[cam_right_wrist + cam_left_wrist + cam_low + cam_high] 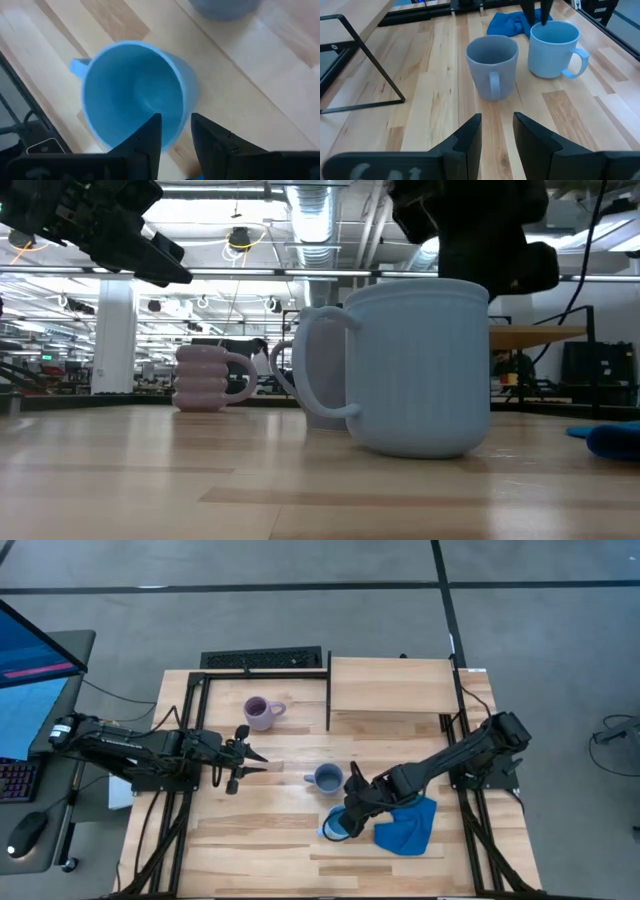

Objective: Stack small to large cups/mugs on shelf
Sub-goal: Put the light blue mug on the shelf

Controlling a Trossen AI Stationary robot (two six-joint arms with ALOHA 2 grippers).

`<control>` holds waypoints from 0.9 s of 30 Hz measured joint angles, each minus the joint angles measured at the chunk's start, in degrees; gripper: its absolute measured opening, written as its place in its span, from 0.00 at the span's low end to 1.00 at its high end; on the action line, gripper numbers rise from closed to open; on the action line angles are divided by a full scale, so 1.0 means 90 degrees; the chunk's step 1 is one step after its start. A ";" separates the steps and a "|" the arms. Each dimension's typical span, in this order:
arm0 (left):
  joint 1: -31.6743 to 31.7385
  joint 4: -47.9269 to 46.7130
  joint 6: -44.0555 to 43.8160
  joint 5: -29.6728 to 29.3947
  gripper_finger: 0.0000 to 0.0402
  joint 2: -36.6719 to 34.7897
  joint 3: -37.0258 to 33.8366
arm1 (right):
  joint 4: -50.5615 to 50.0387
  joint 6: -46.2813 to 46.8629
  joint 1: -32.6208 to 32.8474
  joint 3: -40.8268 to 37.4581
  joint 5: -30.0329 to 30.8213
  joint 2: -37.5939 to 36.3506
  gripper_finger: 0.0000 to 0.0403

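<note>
Three mugs stand upright on their bases on the plank table: a lilac one (262, 712) at the far left, a grey-blue one (325, 778) in the middle, and a light blue one (335, 825) nearer the front. The pale wood shelf (390, 685) lies at the far right. My right gripper (176, 120) is open and points down over the light blue mug (132, 95). One finger is over the mug's inside and one is outside its wall, and no touch shows. My left gripper (497, 120) hangs open above the table's left, facing the grey-blue mug (492, 60).
A crumpled blue cloth (408, 825) lies just right of the light blue mug, under my right arm. A thin black bar (328, 690) edges the shelf's left side. Black frame rails run along both table sides. A keyboard (262, 659) sits beyond the far edge.
</note>
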 joint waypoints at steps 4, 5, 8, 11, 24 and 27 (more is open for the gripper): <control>0.0000 -0.0019 0.0000 0.0000 0.26 -0.0002 0.0000 | -0.0031 -0.0001 -0.0005 -0.0002 -0.0016 0.0116 0.32; 0.0002 -0.0018 0.0000 0.0000 0.26 -0.0002 0.0000 | -0.0024 -0.0001 -0.0002 -0.0002 -0.0013 0.0142 0.32; 0.0001 -0.0021 0.0000 0.0000 0.26 -0.0002 0.0000 | 0.0035 0.0002 -0.0002 0.0001 -0.0013 0.0195 0.32; 0.0000 -0.0025 0.0000 0.0000 0.26 -0.0002 0.0000 | -0.0078 0.0002 -0.0005 -0.0015 -0.0018 0.0269 0.31; 0.0002 -0.0037 0.0027 -0.0002 0.26 -0.0005 0.0000 | -0.0035 -0.0316 -0.0126 -0.0004 -0.0166 0.0375 0.06; 0.0001 -0.0035 0.0027 -0.0004 0.26 -0.0005 0.0000 | -0.0100 -0.0505 -0.0141 -0.0005 -0.0126 0.0375 0.04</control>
